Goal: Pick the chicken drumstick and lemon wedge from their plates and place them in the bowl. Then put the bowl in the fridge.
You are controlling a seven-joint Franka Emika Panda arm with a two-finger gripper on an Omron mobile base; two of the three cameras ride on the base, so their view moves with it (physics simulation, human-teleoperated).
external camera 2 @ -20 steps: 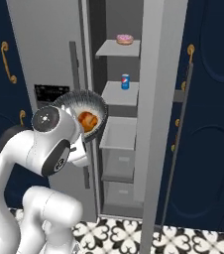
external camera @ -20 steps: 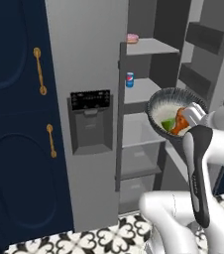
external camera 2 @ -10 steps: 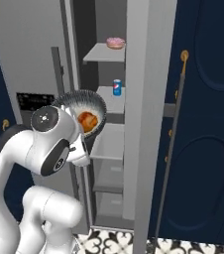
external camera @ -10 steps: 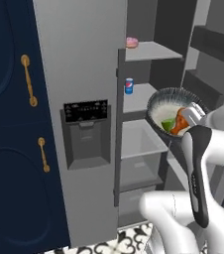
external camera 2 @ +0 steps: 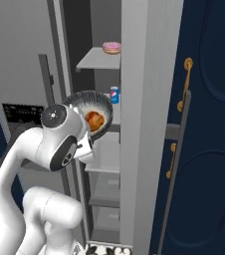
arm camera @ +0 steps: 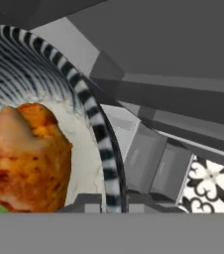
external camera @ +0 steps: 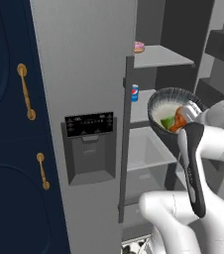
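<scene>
Bowl (external camera: 169, 112) held up in air at open fridge (external camera: 84, 74), tilted, mouth facing left base camera. Inside bowl: chicken drumstick (arm camera: 25, 156) and lemon wedge (external camera: 168, 122), touching. Jaws pinched narrow on bowl rim, one finger each side, seen in hand view. Fridge shelves: pink donut (external camera 2: 111, 47) on upper shelf, blue soda can (external camera 2: 114, 94) on shelf below, behind bowl.

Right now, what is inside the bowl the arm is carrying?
Inside the bowl lie the orange-brown chicken drumstick and, beside it, the green lemon wedge. The arm's wrist covers the bowl's near side, so the rest of the drumstick and the fingers' hold on the rim are hidden.
</scene>
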